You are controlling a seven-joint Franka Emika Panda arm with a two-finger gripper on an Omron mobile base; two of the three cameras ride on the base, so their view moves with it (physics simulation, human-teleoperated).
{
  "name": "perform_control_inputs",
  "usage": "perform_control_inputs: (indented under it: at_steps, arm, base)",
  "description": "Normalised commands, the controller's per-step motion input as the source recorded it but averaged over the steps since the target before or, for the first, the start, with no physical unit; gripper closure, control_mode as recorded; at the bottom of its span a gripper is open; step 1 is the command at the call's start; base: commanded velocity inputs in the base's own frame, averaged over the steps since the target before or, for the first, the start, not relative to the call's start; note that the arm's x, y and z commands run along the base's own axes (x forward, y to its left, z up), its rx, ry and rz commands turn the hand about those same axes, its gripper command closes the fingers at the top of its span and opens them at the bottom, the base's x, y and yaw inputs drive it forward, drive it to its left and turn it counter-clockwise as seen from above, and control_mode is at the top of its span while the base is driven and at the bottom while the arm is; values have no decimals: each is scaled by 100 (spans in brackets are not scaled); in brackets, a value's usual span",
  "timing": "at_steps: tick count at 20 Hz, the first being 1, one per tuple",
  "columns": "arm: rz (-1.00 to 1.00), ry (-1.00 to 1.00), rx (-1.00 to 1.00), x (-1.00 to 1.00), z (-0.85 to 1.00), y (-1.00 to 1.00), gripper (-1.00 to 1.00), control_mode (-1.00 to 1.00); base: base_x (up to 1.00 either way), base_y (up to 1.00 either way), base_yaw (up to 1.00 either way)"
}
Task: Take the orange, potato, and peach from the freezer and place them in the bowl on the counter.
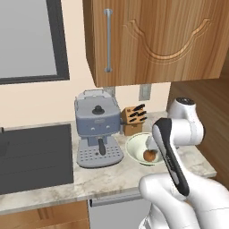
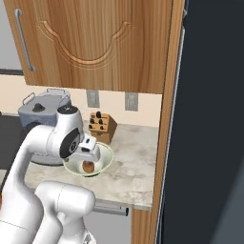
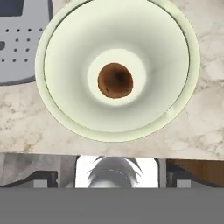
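Note:
The pale green-white bowl (image 3: 61,109) stands on the marble counter, also seen as the bowl (image 1: 134,152) and the bowl (image 2: 106,162). The dull brown potato (image 3: 115,80) lies alone at its bottom, and it shows too as the potato (image 1: 150,155) and the potato (image 2: 88,167). My gripper (image 1: 151,145) hangs straight above the bowl, pointing down, open and holding nothing; it is also the gripper (image 2: 89,151). The dark grey-blue freezer (image 2: 209,119) rises at the right. The orange and the peach are out of view.
A grey espresso machine (image 1: 97,129) stands left of the bowl and a knife block (image 1: 133,120) behind it. A dark drainboard (image 1: 36,156) lies further left. A wooden wall cupboard (image 1: 156,40) hangs overhead. The counter's front edge (image 1: 67,197) runs below.

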Motion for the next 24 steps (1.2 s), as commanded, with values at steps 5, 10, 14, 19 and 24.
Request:
perform_control_inputs:
  at_steps: [5,10,14,19,24]
  arm:
    - [0,-20,0,-60,53,0,-100,-100]
    - [1,-4,0,-26,53,0,-100,-100]
    - [0,0,-2,-29,52,0,-100,-100]
    - [0,-4,-2,-41,43,0,-100,-100]
    - [0,-8,-1,-44,26,0,-100,-100]
  base:
    - [0,0,0]
    - [0,0,0]
    - [0,0,0]
    - [0,0,0]
    - [0,0,0]
